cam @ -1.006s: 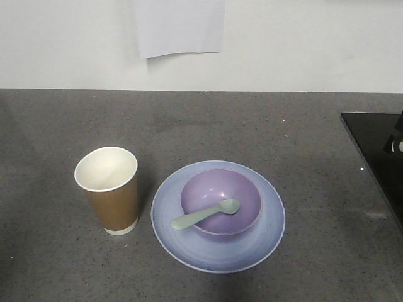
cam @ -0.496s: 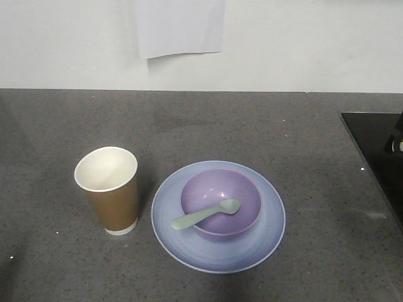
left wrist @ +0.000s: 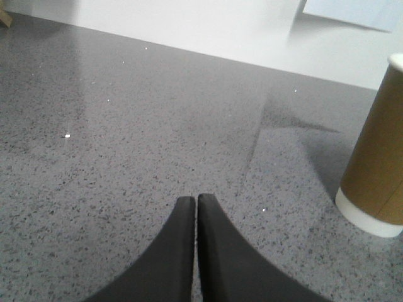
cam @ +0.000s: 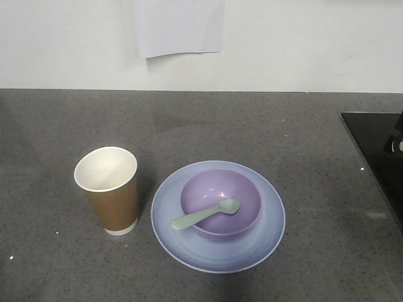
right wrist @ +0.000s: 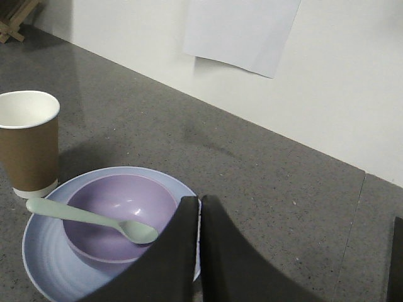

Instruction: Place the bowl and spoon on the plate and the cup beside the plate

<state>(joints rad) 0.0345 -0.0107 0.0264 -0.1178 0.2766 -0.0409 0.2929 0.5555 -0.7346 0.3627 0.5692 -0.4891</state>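
Dark grey speckled table running back to a white wall. Sheet of white paper hanging on that wall above the table's far edge. Black glossy panel along the right edge. Wooden object, partly cut off, at the far left corner.

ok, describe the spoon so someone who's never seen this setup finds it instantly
On the grey speckled countertop, right of the brown paper cup, sits a wide pale blue plate with a purple bowl on it. The spoon lies in that bowl, scoop inside and handle sticking out over the rim toward the cup. It is the only slim, pale mint piece; everything else is round.
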